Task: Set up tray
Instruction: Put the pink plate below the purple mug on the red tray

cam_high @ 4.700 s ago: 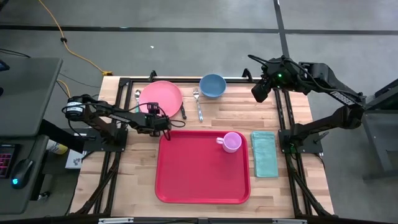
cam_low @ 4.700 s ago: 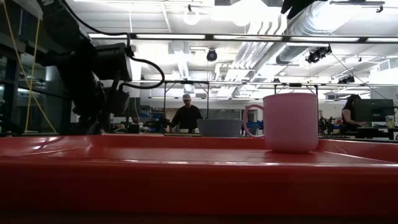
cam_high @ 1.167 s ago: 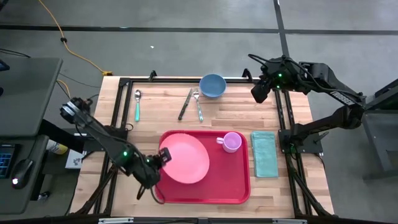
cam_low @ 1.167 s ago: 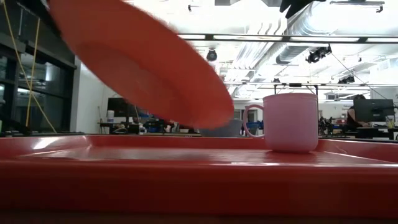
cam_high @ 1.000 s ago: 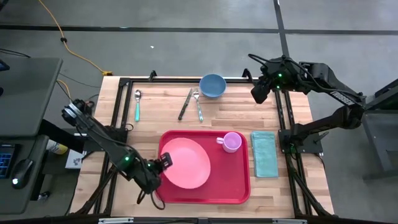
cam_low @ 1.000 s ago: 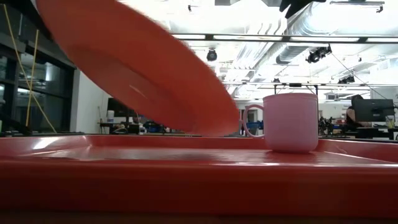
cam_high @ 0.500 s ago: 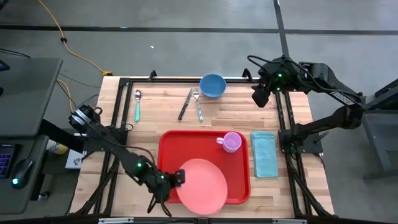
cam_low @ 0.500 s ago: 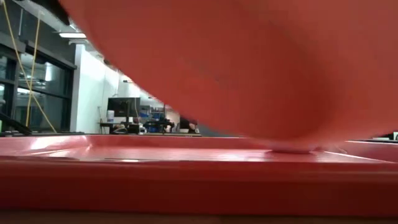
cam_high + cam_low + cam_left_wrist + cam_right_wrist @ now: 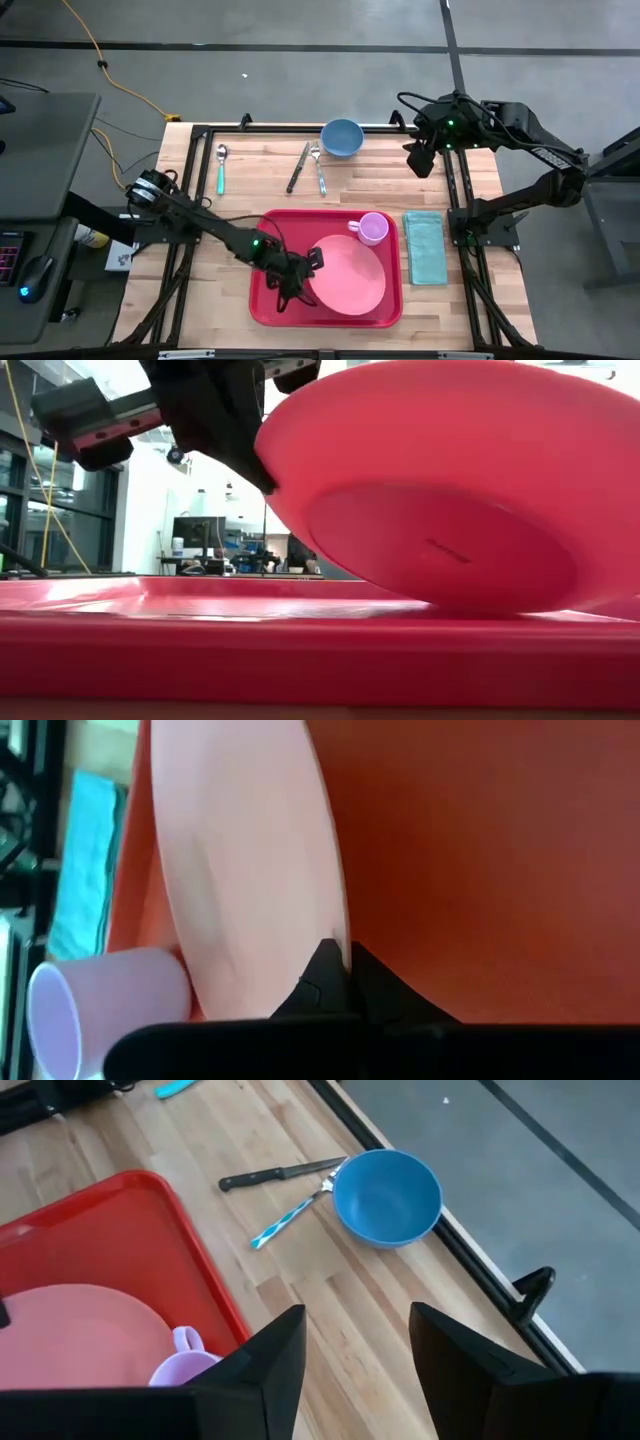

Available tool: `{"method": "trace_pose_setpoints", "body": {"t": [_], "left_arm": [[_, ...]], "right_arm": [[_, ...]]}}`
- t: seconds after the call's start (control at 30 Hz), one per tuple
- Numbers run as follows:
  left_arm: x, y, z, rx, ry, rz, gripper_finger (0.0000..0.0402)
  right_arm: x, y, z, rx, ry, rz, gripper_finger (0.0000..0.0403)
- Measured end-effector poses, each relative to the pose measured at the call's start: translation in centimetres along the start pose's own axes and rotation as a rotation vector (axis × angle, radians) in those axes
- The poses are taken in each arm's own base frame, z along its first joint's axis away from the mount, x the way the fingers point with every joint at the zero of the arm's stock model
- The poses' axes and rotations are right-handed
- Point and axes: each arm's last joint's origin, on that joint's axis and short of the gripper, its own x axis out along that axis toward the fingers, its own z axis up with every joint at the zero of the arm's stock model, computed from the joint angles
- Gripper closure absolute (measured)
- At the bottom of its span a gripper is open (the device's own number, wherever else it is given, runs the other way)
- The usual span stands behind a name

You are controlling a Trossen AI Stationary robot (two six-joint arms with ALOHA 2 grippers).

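The round pink plate (image 9: 350, 274) hangs tilted over the right half of the red tray (image 9: 272, 300), with my left gripper (image 9: 312, 260) shut on its left rim. In the low view the plate (image 9: 450, 510) fills the upper right of the picture. Its held side is high and its right side is low at the tray's near rim (image 9: 300, 650), which hides the tray floor. A pink mug (image 9: 373, 228) stands in the tray's far right corner. My right gripper (image 9: 420, 158) waits open, high above the table's far right. My left gripper pinches the plate's left rim (image 9: 336, 932) between its two fingers (image 9: 325, 975), one on the upper face and one on the underside. It comes slanting down from the table's left. The plate tilts down away from the fingers. Whether its low side touches the tray, I cannot tell.
Beyond the tray's far edge lie a spoon (image 9: 221, 166), a knife (image 9: 298, 167) and a fork (image 9: 318, 167), with a blue bowl (image 9: 342, 137) behind them. A folded teal cloth (image 9: 425, 247) lies on the wood right of the tray.
My left gripper has carried the plate from the wood beyond the tray's far left corner toward the near edge, where it overhung the tray, then rightward and back over the tray's right half. The gripper has risen and turned, and the plate's right side now sits lower.
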Motion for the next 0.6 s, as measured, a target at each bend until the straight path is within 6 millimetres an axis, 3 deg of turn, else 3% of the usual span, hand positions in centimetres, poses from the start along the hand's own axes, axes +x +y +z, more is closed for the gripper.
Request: {"method": "trace_pose_setpoints", "body": {"t": [0.23, 0.47, 0.6], "left_arm": [[0.8, 0.0, -0.5, 0.017, -0.033, -0.057, 0.0390], [2.9, -1.0, -0.7, 0.045, -0.022, -0.115, 0.0390], [2.9, -0.9, -0.7, 0.046, -0.010, -0.107, 0.0390]], "right_arm": [[-0.1, 0.6, -0.1, 0.010, -0.004, 0.007, 0.0241], [-0.3, 1.1, -0.2, 0.025, -0.012, 0.004, 0.0246], [-0.3, 1.3, -0.3, 0.036, -0.017, 0.002, 0.0244]]}}
